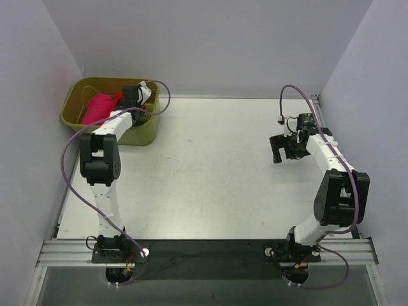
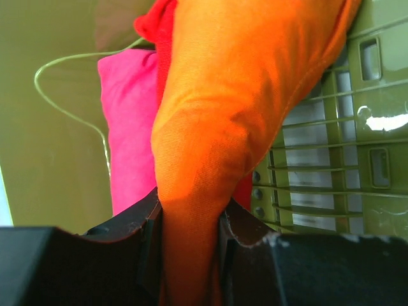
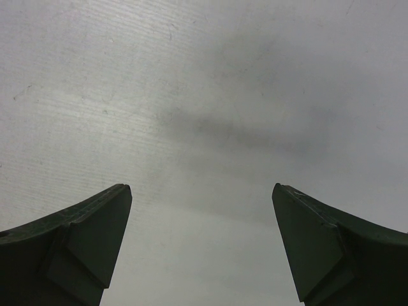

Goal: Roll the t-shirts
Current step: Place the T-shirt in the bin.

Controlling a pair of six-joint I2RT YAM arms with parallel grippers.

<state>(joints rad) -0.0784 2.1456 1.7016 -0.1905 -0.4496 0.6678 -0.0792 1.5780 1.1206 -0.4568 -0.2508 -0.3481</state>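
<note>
Inside the olive-green basket at the table's far left lie the t-shirts. My left gripper is shut on a fold of the orange-red t-shirt, which fills the left wrist view. Beside it is the magenta pink t-shirt, and a strip of deeper red cloth shows behind. From above, the pink t-shirt shows in the basket next to my left gripper. My right gripper hangs open above bare table at the right, its fingertips wide apart with nothing between them.
The basket's slotted floor shows close to the right of the held cloth. A thin light cord loops over the basket's inner wall. Grey walls enclose the white table on three sides.
</note>
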